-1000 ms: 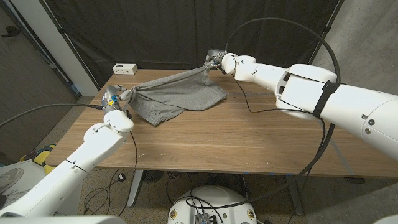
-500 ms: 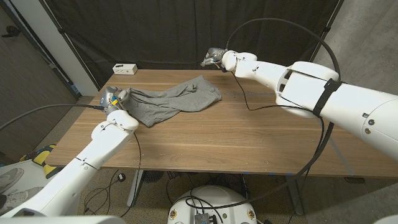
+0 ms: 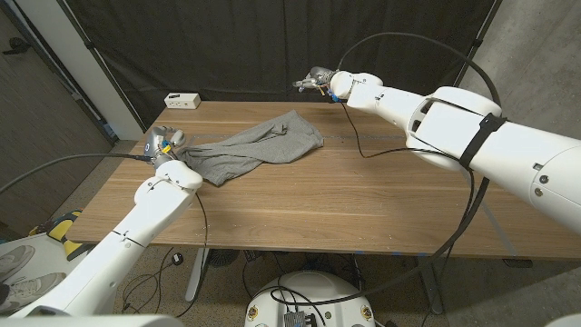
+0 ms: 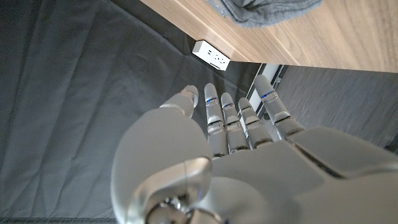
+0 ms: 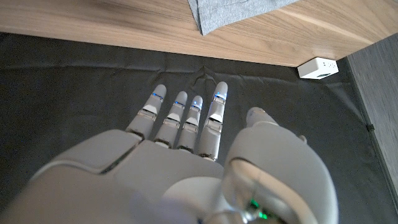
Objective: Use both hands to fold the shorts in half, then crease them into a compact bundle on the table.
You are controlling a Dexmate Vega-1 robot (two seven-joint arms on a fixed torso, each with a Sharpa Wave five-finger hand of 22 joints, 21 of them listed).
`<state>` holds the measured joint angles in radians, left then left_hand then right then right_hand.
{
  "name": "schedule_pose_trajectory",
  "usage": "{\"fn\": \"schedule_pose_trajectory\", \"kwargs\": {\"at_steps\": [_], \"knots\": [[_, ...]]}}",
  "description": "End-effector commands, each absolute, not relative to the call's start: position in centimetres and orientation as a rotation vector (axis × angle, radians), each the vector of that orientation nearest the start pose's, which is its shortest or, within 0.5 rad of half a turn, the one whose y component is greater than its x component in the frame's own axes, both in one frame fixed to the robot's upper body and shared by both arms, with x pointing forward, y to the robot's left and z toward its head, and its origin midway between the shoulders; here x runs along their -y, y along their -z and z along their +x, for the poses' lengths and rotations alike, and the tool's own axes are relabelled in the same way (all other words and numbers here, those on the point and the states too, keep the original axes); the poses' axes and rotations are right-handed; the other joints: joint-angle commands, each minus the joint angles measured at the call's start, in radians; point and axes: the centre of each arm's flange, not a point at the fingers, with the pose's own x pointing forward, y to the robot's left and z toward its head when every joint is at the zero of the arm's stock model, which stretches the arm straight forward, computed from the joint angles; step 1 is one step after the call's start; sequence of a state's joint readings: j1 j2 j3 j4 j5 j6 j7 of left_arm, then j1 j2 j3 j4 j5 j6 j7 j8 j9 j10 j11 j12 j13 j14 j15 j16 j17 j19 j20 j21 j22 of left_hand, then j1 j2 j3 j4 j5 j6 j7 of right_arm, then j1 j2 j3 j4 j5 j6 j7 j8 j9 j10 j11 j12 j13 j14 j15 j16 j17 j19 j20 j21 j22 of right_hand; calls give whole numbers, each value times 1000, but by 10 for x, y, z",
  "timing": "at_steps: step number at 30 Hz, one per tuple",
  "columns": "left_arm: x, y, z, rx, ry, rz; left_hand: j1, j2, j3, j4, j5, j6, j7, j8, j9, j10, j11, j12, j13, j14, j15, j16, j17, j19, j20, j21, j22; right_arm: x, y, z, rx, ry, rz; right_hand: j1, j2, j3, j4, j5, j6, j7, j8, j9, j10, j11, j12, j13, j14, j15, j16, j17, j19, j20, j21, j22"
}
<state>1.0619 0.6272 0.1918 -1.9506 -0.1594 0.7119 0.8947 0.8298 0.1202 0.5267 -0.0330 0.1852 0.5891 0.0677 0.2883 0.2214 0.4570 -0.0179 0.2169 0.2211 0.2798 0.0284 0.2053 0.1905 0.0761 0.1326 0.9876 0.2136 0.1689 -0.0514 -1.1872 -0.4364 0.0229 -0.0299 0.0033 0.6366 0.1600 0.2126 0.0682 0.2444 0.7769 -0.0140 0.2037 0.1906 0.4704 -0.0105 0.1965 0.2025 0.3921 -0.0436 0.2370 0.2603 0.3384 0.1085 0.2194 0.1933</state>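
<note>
A small white box [image 3: 182,100] with dark sockets on its face sits at the far edge of the wooden table [image 3: 345,204], just beyond the left hand and well away from the right hand across the tabletop. The left wrist view shows the same white box [image 4: 212,56] against the table's edge [image 4: 311,37], past the fingertips. A black curtain [image 3: 272,45] hangs behind the table, beyond both hands (its folds are plain in the right wrist view [image 5: 81,81]). A thin black cable [image 3: 381,150] trails over the tabletop below the right arm. On the floor near the left arm lie a yellow-and-black item [image 3: 62,227] and a pale shoe [image 3: 14,263].
</note>
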Motion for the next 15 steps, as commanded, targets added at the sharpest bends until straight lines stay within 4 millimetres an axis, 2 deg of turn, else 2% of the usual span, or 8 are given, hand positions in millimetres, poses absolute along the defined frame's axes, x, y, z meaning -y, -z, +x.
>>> {"fn": "schedule_pose_trajectory", "kwargs": {"at_steps": [1, 2, 3, 4, 5, 7, 11, 15], "knots": [[-374, 3, 532, 441, -707, 495, -67, -56, -60, 7, 0, -41, -6, -41, -11, -8, 27, 7, 0, 15, 5, -2, 0, -32, 4, 4, -6, 81, -200, 735, 409, -31, -1088, 28, 10, 24, -14, 3, 2, 0, 3, 3, 14, 0, 8, 4, 13, -39, 6, 0, 30, -2, 14, 3], [-374, 2, 532, 447, -701, 520, -74, -60, -64, 8, 0, -49, -9, -46, -12, -8, 28, 7, 0, 15, 7, -2, 0, -42, 6, 1, -7, 82, -199, 735, 423, -31, -1100, 28, 12, 27, -13, 1, -11, -1, -1, 2, 14, 2, 7, 4, 13, -38, 6, 0, 35, -3, 16, 3], [-373, 1, 531, 453, -703, 540, -110, -78, -88, 14, -3, -102, -23, -77, -17, -29, 31, 0, -2, 3, 17, -6, 1, -88, 16, -16, -12, 82, -198, 736, 440, -31, -1095, 28, 12, 31, -14, -1, -27, -8, -7, 2, 12, 5, 6, 4, 14, -37, 5, 0, 38, -5, 17, 2], [-372, 0, 530, 461, -701, 555, -118, -80, -92, 15, -3, -114, -25, -83, -19, -37, 31, -3, -2, -2, 21, -7, 1, -103, 15, -22, -14, 82, -196, 735, 463, -32, -1094, 26, 14, 35, -13, -4, -53, -15, -15, 2, 7, 8, 4, 4, 11, -36, 5, 1, 39, -6, 18, 2], [-370, -1, 529, 470, -698, 572, -124, -81, -95, 16, -2, -124, -24, -87, -19, -44, 33, -5, -2, -5, 20, -8, 1, -107, 16, -24, -15, 83, -195, 735, 510, -30, -1091, 25, 14, 36, -13, -5, -57, -16, -16, 2, 4, 9, 2, 4, 10, -35, 4, 1, 39, -7, 18, 2], [-368, -3, 527, 485, -693, 613, -150, -90, -109, 21, -2, -163, -38, -103, -23, -66, 43, -11, -4, -21, 22, -11, 1, -139, 21, -40, -19, 86, -190, 732, 599, -33, -1066, 25, 16, 39, -12, -6, -62, -17, -17, 2, 2, 6, 2, 4, 8, -33, 3, 2, 40, -7, 18, 2], [-362, -7, 522, 499, -682, 709, -168, -98, -120, 23, -2, -189, -50, -109, -25, -86, 42, -15, -5, -41, 23, -15, 0, -160, 23, -52, -23, 93, -180, 728, 717, -39, -1031, 28, 20, 48, -15, -10, -82, -24, -21, 2, -1, 6, 0, 4, 6, -32, 2, 2, 44, -10, 19, 1], [-356, -11, 518, 498, -664, 791, -197, -120, -141, 19, -5, -260, -83, -118, -29, -120, 34, -19, -7, -78, 21, -20, -3, -190, 29, -75, -28, 100, -165, 718, 865, -42, -1005, 38, 21, 67, -24, -17, -125, -44, -28, 1, -27, 1, -8, 4, -10, -32, -5, 2, 47, -16, 20, 0]]}}
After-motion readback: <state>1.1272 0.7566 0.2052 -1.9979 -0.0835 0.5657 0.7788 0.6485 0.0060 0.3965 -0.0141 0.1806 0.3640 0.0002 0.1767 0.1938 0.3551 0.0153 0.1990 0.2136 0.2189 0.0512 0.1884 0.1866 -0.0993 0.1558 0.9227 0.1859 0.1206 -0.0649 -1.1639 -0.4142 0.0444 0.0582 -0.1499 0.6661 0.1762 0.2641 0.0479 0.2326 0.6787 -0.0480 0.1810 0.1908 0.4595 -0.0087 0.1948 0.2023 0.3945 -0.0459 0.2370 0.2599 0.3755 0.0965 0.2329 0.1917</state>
